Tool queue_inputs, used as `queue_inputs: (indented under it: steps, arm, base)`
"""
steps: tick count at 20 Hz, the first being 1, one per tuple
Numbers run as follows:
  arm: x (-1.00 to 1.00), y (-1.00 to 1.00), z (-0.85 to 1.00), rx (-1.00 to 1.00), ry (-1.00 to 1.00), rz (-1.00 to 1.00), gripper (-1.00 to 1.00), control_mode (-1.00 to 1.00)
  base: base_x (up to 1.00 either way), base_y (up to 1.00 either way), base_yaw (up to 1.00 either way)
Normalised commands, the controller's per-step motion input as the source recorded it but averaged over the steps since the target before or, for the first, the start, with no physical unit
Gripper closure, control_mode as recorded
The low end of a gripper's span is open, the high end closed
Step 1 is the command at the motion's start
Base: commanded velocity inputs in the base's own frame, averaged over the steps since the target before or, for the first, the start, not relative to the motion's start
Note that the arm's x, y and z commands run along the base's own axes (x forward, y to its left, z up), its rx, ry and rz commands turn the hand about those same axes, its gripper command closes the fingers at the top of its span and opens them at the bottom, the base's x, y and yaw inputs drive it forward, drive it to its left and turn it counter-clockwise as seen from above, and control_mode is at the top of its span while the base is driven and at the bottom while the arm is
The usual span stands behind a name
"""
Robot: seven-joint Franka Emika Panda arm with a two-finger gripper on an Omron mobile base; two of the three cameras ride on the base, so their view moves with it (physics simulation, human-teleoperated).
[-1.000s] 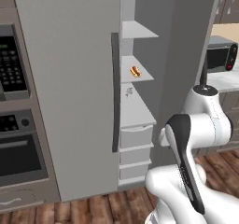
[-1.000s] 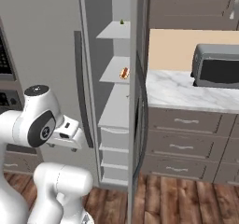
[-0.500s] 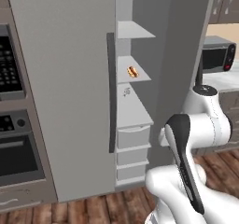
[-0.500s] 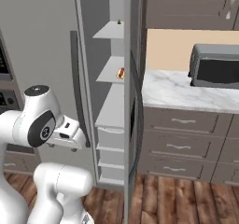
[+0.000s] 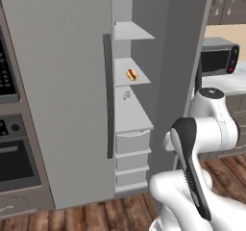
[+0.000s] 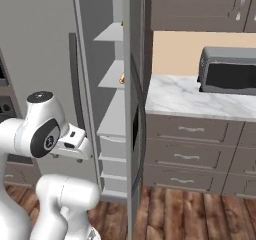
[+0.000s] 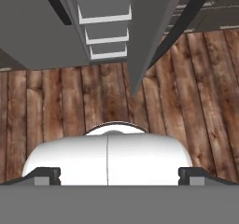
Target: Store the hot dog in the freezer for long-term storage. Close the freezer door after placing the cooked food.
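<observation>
The hot dog (image 5: 131, 74) lies on a middle white shelf inside the open freezer (image 5: 130, 115); from the right side only a sliver of the hot dog (image 6: 122, 78) peeks past the door. The freezer door (image 5: 182, 57) stands swung out, seen almost edge-on (image 6: 134, 84), and it juts over the wood floor in the hand view (image 7: 144, 31). My gripper (image 7: 119, 175) points down at the floor in front of the cabinet, open, its fingertips (image 7: 43, 174) wide apart with nothing between them.
The wider grey door (image 5: 62, 81) with its dark bar handle (image 5: 108, 95) is closed at left, beside a black wall oven (image 5: 12, 162). A toaster oven (image 6: 230, 71) sits on the marble counter (image 6: 170, 96) right of the door. White drawers (image 5: 130, 153) fill the freezer's bottom.
The whole picture has slid left in both base views, so the camera has moved. The hot dog stays on its shelf and the freezer door stays swung out.
</observation>
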Motion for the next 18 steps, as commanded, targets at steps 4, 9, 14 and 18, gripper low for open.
queue_inputs:
  steps: [4,9,14,18]
  arm:
    - [0.0,0.0,0.0,0.0,0.0,0.0,-1.0,1.0]
    - [0.0,0.0,0.0,0.0,0.0,0.0,-1.0,1.0]
    - [0.0,0.0,0.0,0.0,0.0,0.0,-1.0,1.0]
    - [0.0,0.0,0.0,0.0,0.0,0.0,-1.0,1.0]
  base:
    - [0.0,0.0,0.0]
    - [0.0,-0.1,0.05]
    - [0.03,-0.7,0.18]
    - [0.07,-0.35,0.11]
